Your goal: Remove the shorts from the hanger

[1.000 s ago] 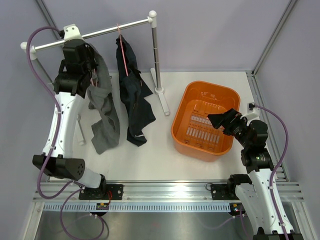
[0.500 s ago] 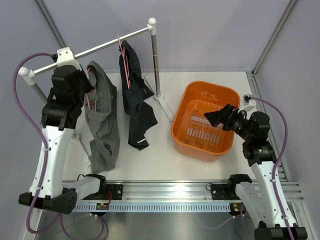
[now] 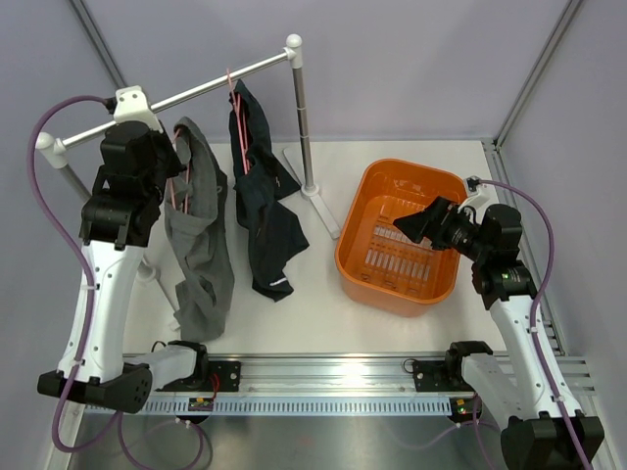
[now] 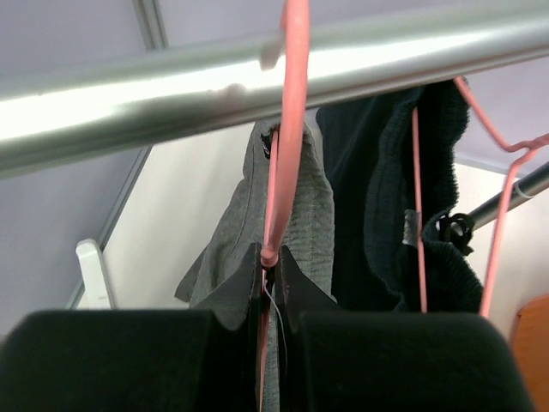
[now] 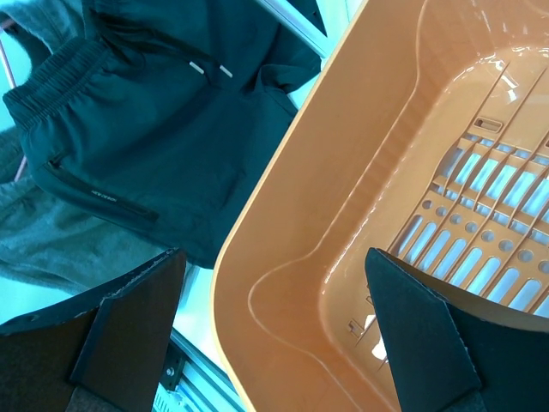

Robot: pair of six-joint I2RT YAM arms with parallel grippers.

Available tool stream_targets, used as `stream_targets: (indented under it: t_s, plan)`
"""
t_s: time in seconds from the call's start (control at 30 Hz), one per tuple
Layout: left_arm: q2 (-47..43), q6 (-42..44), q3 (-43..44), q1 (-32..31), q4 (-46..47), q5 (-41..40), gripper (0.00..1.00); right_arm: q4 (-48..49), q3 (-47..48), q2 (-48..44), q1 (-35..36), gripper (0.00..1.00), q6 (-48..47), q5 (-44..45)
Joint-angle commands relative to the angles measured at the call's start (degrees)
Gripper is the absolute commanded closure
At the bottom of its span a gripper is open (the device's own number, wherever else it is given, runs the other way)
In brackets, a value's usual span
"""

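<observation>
Over on the left of the top view, the left gripper (image 3: 172,184) has pulled back from where it was a second ago. It now sits lower by the rail (image 3: 206,90), right at the pink hanger (image 3: 177,192) carrying the grey shorts (image 3: 201,250). The whole rack looks shifted and tilted compared to before, so that pull tugged it along. The dark shorts (image 3: 263,220) hang just beside the grey ones on their own hanger. The right gripper (image 3: 416,223) has crept a bit further over the orange basket (image 3: 345,257).

Left wrist cam: fingers are pinched together on the pink hanger (image 4: 287,129) wire just under the rail (image 4: 129,103). The grey shorts (image 4: 309,215) are still draped on it and the dark shorts (image 4: 377,197) are behind.

Right wrist cam: fingers spread wide, holding nothing, above the basket (image 5: 360,172). The dark shorts (image 5: 154,129) and a bit of grey (image 5: 51,240) show past its rim.

So nothing's off a hanger yet. My read is it's got the hanger secured and the actual removal is still to come.
</observation>
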Motion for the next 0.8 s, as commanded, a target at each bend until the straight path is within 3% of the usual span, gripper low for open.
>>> stream_targets:
  t_s: [0.0, 0.13, 0.27, 0.47, 0.57, 0.77]
  plan:
    - [0.6, 1.9, 7.3, -0.4, 9.3, 1.6, 1.00, 1.5, 2.3, 0.2, -0.2, 0.05, -1.7, -1.4]
    - [1.8, 3.0, 11.7, -0.4, 8.3, 4.3, 1.00, 1.1, 2.4, 0.4, -0.1, 0.05, -2.5, -1.0]
    - [-0.3, 4.0, 9.1, -0.4, 9.8, 7.6, 1.00, 1.6, 2.8, 1.4, -0.1, 0.05, -2.5, -1.4]
    - [-5.3, 0.1, 2.8, -0.5, 3.6, 10.0, 1.00, 1.6, 3.3, 2.2, -0.1, 0.05, -3.0, -2.8]
    - [-9.8, -0.5, -2.4, -1.2, 2.1, 11.5, 1.00, 0.0, 4.5, 2.7, 2.6, 0.06, -4.6, -1.2]
    - [-15.2, -2.0, -8.1, -4.4, -1.6, 18.7, 1.00, -4.4, 9.8, 5.0, 15.2, 0.09, -6.8, 9.2]
